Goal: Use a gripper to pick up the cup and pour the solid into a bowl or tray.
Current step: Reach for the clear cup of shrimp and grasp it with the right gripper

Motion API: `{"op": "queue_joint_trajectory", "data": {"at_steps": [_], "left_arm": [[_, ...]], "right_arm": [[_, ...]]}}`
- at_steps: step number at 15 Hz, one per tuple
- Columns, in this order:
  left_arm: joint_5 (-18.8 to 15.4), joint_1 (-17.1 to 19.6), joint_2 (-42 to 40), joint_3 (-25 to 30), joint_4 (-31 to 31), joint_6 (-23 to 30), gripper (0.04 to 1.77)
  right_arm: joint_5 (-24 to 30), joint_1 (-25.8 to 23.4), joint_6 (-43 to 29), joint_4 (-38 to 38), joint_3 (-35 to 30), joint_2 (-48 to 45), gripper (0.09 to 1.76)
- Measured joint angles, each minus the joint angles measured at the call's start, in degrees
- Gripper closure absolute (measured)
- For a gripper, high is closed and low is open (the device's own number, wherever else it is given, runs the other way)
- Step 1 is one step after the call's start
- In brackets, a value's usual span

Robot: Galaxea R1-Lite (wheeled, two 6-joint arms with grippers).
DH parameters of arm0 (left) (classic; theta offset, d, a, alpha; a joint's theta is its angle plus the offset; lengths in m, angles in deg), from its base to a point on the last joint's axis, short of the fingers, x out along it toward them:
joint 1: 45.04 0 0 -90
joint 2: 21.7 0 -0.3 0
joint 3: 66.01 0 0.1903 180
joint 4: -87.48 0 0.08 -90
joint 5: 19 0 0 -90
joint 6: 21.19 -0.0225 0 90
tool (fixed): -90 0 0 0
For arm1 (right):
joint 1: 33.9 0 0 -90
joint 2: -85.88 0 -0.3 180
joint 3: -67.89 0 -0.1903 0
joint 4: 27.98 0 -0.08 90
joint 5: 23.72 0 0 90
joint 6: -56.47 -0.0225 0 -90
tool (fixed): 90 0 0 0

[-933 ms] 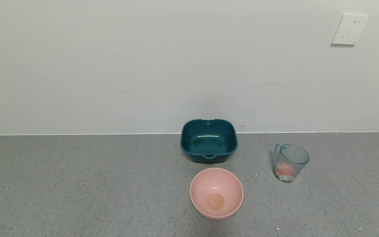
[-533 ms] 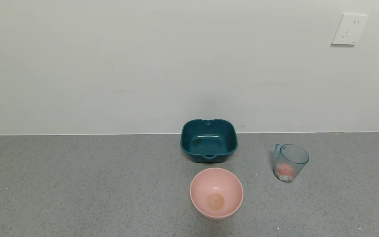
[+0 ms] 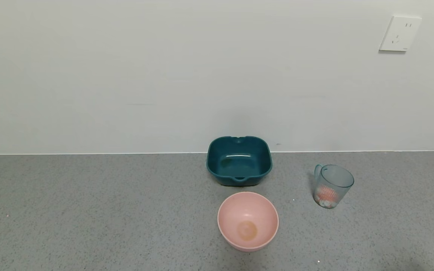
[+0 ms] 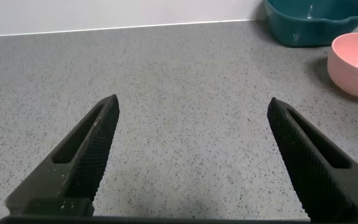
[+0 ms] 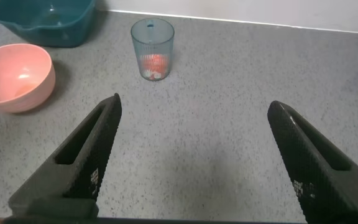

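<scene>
The translucent blue-green cup [image 3: 331,185] stands upright on the grey counter at the right, with orange-red and white pieces [image 3: 326,195] at its bottom. The pale pink bowl [image 3: 248,220] with a tan circle sits to its left, nearer the front. Neither gripper shows in the head view. In the right wrist view my right gripper [image 5: 192,107] is open and empty, with the cup [image 5: 152,48] ahead and well apart from it, and the bowl [image 5: 12,76] to one side. My left gripper [image 4: 192,107] is open and empty over bare counter, with the bowl [image 4: 357,56] far off.
A dark teal squarish tray [image 3: 239,160] stands behind the bowl against the white wall; it also shows in the left wrist view [image 4: 312,18] and the right wrist view [image 5: 42,20]. A wall socket [image 3: 399,33] is at the upper right.
A faint shadow has appeared on the counter at the front right corner of the head view. The cup, bowl and tray have not moved.
</scene>
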Motion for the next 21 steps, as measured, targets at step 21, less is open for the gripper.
{"op": "queue_joint_trajectory", "data": {"at_steps": [21], "left_arm": [[0.00, 0.00, 0.00, 0.00, 0.00, -0.02, 0.09]], "right_arm": [[8.02, 0.00, 0.74, 21.35, 24.34, 66.27, 0.14]]}}
